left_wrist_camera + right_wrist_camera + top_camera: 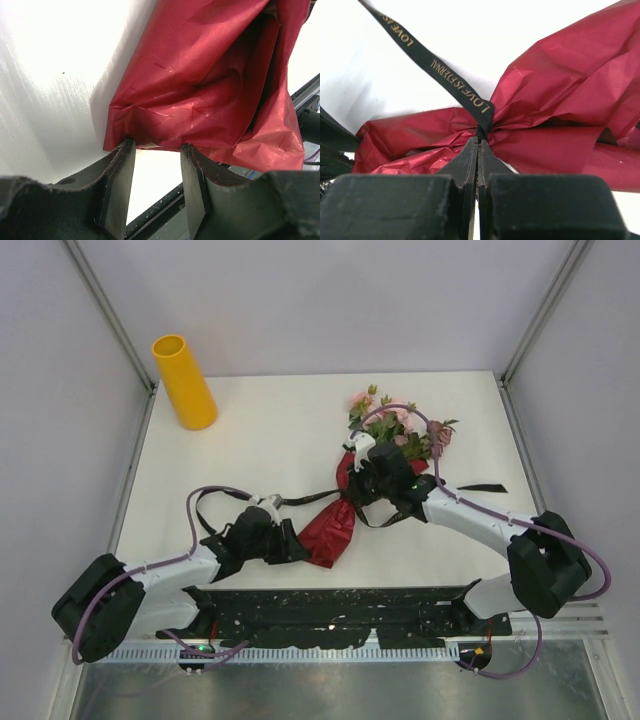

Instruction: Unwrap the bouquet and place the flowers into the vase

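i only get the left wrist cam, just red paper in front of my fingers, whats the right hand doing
observer: the right hand is shut on the black ribbon, right at the knot where the paper pinches in
operator: ok and wheres the vase
observer: the yellow vase stands upright at the far left corner of the table, well apart from the bouquet
operator: any flowers out yet
observer: no, the flowers sit bundled in the red paper, heads sticking out past the right hand toward the far side
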Controlling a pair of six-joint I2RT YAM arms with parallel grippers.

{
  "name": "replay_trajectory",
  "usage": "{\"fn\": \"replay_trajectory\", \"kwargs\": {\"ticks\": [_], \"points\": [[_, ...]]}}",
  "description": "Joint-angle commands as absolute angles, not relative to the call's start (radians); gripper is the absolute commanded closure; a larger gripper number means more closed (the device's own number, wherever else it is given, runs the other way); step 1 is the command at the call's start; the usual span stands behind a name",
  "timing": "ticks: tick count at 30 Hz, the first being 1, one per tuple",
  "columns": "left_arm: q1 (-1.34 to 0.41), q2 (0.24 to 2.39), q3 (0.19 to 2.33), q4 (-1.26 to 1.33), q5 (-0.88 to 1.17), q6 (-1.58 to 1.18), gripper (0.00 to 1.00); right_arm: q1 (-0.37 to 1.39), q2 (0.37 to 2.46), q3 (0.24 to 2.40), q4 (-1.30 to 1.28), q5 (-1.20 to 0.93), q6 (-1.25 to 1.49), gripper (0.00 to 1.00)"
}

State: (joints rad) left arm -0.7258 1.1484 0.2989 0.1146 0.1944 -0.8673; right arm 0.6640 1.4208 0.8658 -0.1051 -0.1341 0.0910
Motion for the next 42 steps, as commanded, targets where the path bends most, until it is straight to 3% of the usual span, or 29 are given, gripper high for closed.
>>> {"fn": "replay_trajectory", "kwargs": {"ticks": [1, 9, 17, 20, 21, 23, 26, 34, 42], "points": [[-0.732, 1.193, 0.278, 0.009, 0.107, -0.853, 0.54, 0.666, 1.328, 0.905, -0.041, -0.022, 0.115, 0.94], [-0.739, 1.216, 0.287, 0.009, 0.098, -0.857, 0.53, 0.666, 1.356, 1.009, -0.095, -0.081, 0.169, 0.95], [-0.749, 1.226, 0.291, 0.011, 0.095, -0.865, 0.53, 0.666, 1.322, 0.925, -0.12, -0.103, 0.224, 0.94], [-0.752, 1.223, 0.293, 0.009, 0.094, -0.867, 0.53, 0.666, 1.321, 0.885, -0.139, -0.109, 0.226, 0.81], [-0.755, 1.223, 0.291, 0.009, 0.094, -0.868, 0.53, 0.663, 1.319, 0.882, -0.146, -0.11, 0.224, 0.68], [-0.756, 1.221, 0.293, 0.008, 0.094, -0.868, 0.53, 0.655, 1.334, 0.893, -0.172, -0.136, 0.209, 0.53], [-0.758, 1.216, 0.298, 0.003, 0.089, -0.868, 0.53, 0.623, 1.364, 0.94, -0.23, -0.204, 0.19, 0.39], [-0.761, 1.201, 0.29, 0.003, 0.077, -0.87, 0.53, 0.512, 1.454, 0.956, -0.247, -0.498, 0.169, 0.36], [-0.761, 1.215, 0.301, 0.003, 0.078, -0.868, 0.53, 0.488, 1.577, 1.009, -0.23, -0.58, 0.15, 0.32]]}}
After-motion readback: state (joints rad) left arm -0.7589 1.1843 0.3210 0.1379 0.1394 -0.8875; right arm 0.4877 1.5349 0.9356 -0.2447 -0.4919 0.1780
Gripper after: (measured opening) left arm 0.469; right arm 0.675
